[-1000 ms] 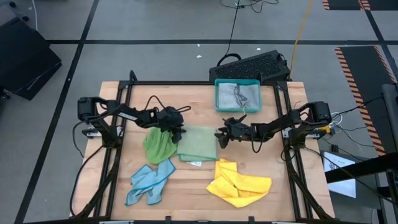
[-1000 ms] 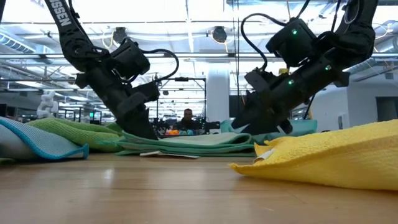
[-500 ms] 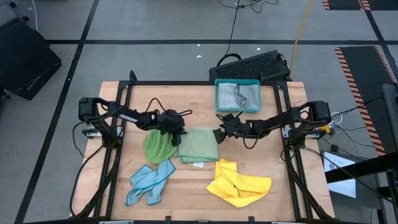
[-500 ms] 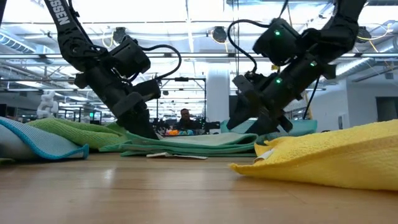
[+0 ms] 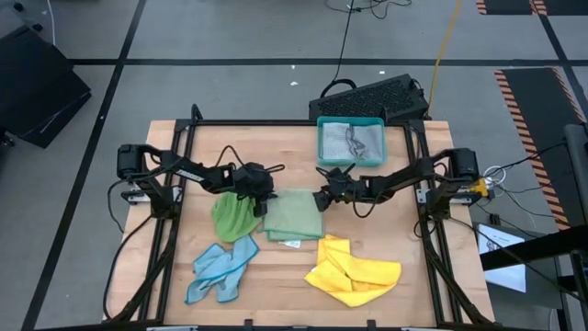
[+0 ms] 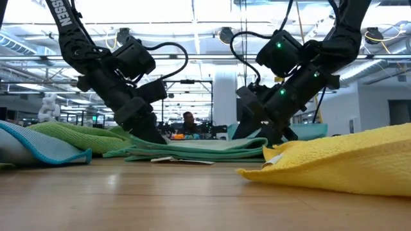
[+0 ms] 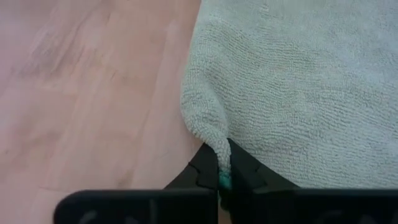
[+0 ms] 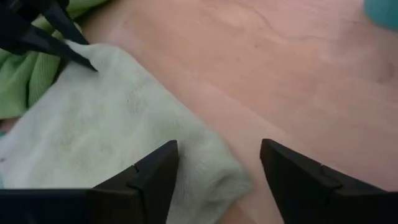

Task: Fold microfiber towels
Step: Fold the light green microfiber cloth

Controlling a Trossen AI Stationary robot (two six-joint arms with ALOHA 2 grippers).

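Pinched fully together, the left gripper [image 7: 222,167] has a corner of the pale green towel [image 5: 293,213] nipped between its dark fingers [image 7: 205,171] — the left wrist view shows the terry cloth drawn up into a small peak right at the fingertips. That towel lies flat near the middle of the wooden table [image 5: 285,152], and it serves as the landmark for everything else. The left gripper [image 5: 264,195] sits at the towel's far left corner, as seen from above.

At the towel's far right corner the right gripper [image 5: 321,195] stands with its jaws spread wide and nothing between them; in the right wrist view its two fingers [image 8: 149,177] straddle that corner of the pale green towel [image 8: 118,162], just above the cloth, and the left arm's fingertips show across the towel at the opposite corner.

Touching the pale green towel's left edge lies a bunched bright green towel [image 5: 233,217]. Nearer the table's front edge, left of the pale green towel, is a crumpled light blue towel [image 5: 219,269]; front and right of it a yellow towel [image 5: 352,270] lies loosely heaped. Beyond the pale green towel, toward the back of the table, a teal tray [image 5: 350,123] holds a grey towel [image 5: 352,141] — crumpled inside it.
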